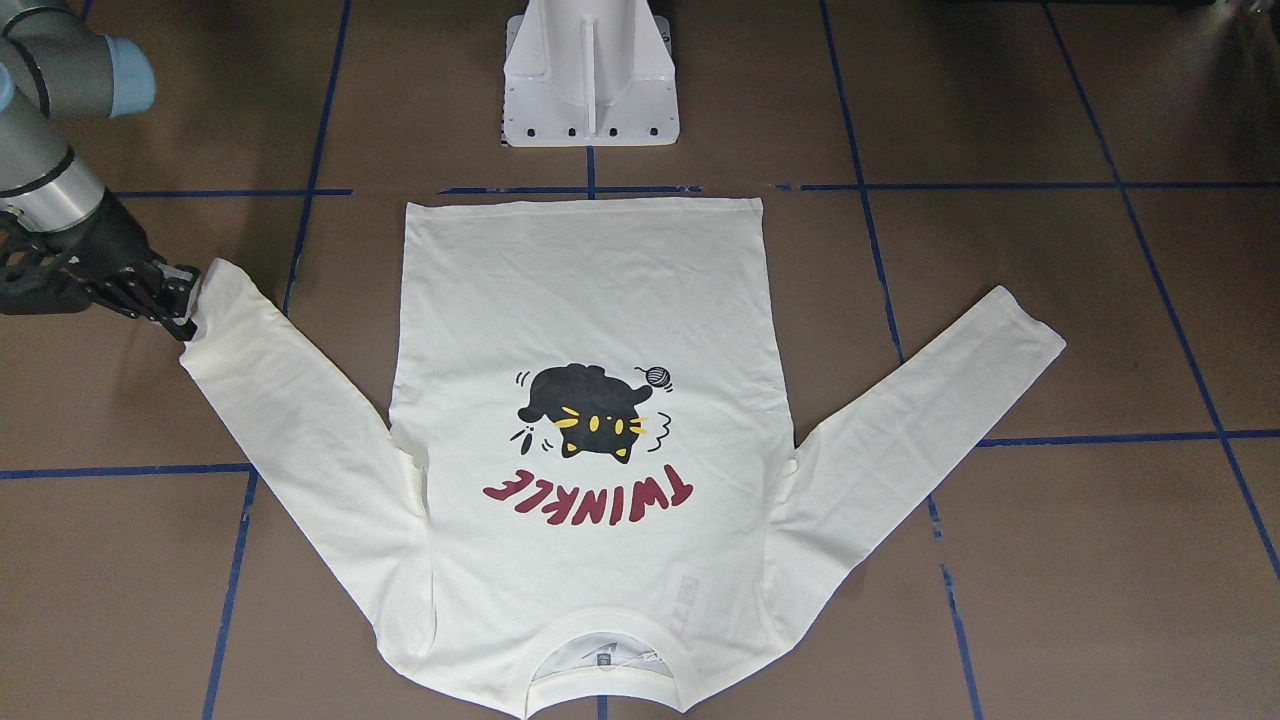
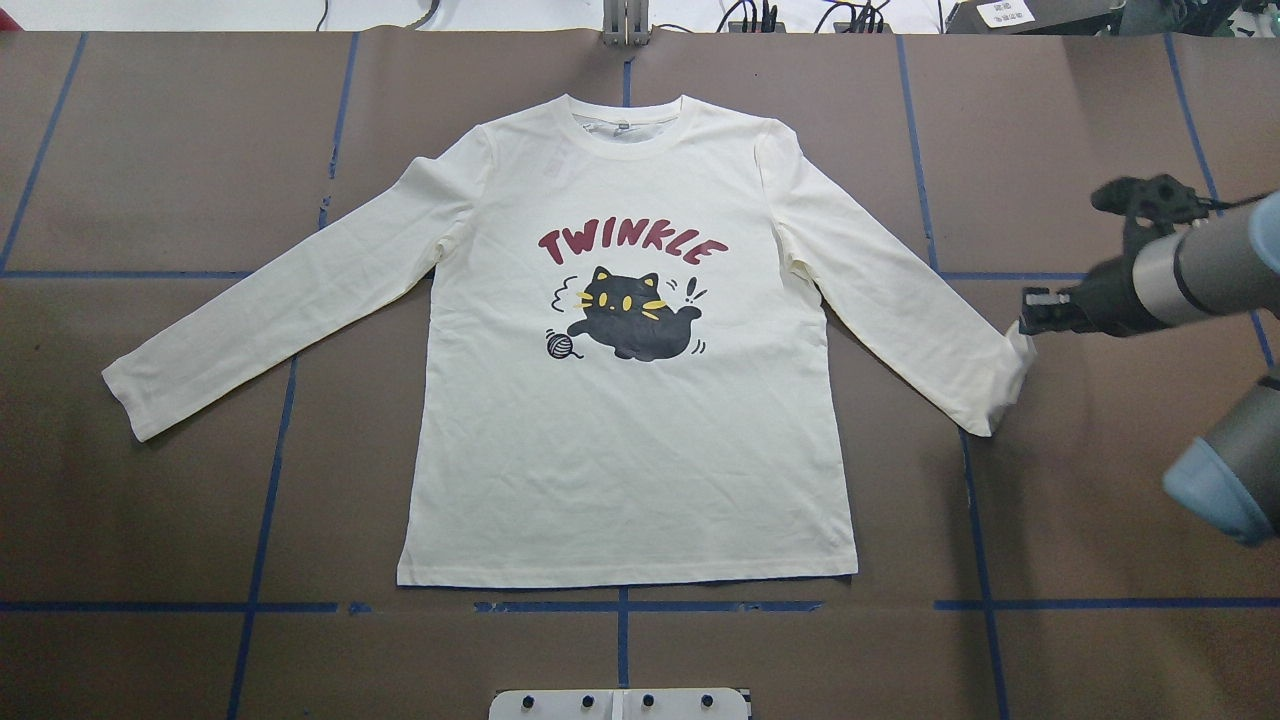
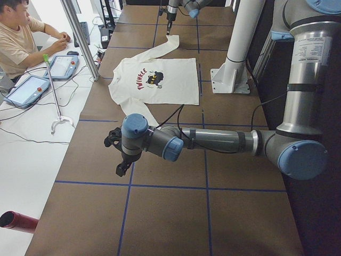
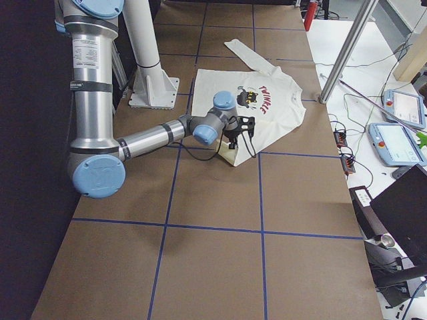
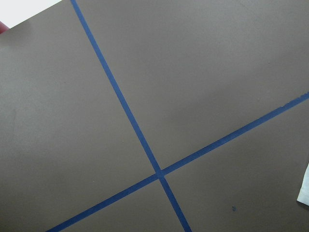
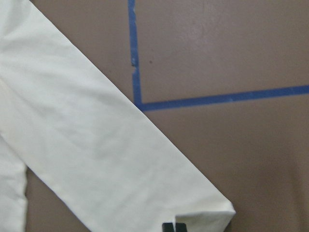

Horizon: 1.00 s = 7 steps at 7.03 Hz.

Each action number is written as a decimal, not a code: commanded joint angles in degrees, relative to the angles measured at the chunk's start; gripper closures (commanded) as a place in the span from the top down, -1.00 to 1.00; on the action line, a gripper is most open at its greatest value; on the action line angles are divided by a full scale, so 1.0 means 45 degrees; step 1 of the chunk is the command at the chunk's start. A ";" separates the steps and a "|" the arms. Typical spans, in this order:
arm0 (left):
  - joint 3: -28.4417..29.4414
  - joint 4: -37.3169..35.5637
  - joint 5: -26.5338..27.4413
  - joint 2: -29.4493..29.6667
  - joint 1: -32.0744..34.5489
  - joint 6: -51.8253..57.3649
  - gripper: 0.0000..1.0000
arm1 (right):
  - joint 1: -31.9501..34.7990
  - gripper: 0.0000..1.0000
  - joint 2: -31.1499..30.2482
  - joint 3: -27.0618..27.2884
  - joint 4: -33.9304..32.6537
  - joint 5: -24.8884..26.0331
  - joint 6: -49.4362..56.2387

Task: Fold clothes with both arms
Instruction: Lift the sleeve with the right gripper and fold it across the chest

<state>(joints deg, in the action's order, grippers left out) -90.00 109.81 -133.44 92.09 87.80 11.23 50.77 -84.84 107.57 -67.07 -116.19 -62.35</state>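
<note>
Found the shirt (image 2: 620, 470) spread flat and face up in the middle of the brown tabletop (image 2: 150, 500), hem toward the white pedestal (image 1: 590, 80), collar (image 2: 628, 125) toward the operators' side. Read red "TWINKLE" lettering (image 2: 632, 245) over a black cat print (image 2: 630, 320) with a small yarn ball beside it. Saw both sleeves angled out and down from the shoulders, the one on the robot's left (image 2: 270, 300) lying smooth with nothing on it. Traced the right arm (image 2: 1190, 270) in from its own side to the other sleeve's cuff (image 2: 1005, 385). Caught the right hand (image 2: 1028, 325) clenched on that cuff's outer corner, fingertips (image 6: 168, 226) pressed close together over the cloth edge in the wrist view, the corner curled up off the tabletop (the rest of the sleeve flat). Spotted the left arm (image 3: 213, 140) only from the side camera, stretched low and level over the grid of blue tape lines (image 5: 125, 106), with the left hand (image 3: 121, 166) pointed down above bare tabletop, apart from the shirt. Could not tell that hand's state, released or clenched. Got only tabletop and crossing tape from the left wrist camera, plus a pale sliver at one edge. Noticed a person (image 3: 21, 42) seated at the white bench beside the tabletop
</note>
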 commanded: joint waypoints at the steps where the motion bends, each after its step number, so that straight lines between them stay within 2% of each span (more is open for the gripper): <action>1: 0.0000 -0.0007 0.0006 0.0023 0.0000 -0.0015 0.99 | 0.0435 -1.00 0.4827 -0.0076 -0.5538 0.0271 0.0008; 2: 0.0020 -0.0007 0.0006 0.0023 0.0000 -0.0015 0.99 | 0.0398 -1.00 0.6860 -0.0386 -0.7014 0.0931 0.0008; 3: 0.0020 -0.0007 0.0006 0.0023 0.0000 -0.0015 0.99 | 0.0339 -1.00 0.8756 -0.1394 -0.7126 0.1498 0.0047; 5: 0.0039 -0.0026 0.0006 -0.0016 0.0000 -0.0015 0.99 | -0.0068 -1.00 1.2701 -0.4667 -0.7107 0.2611 0.0749; 6: 0.0059 -0.0026 0.0006 -0.0035 0.0000 -0.0015 0.99 | -0.1174 -1.00 1.3649 -0.5943 -0.6972 0.3700 0.0577; 7: 0.0136 -0.0007 0.0006 -0.0035 0.0000 -0.0015 0.99 | -0.2403 -1.00 1.3658 -0.6922 -0.5462 0.5180 0.0285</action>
<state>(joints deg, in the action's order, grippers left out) -89.67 109.71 -133.42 91.98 87.80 11.16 46.03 -26.15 82.87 -97.14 -100.05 -59.96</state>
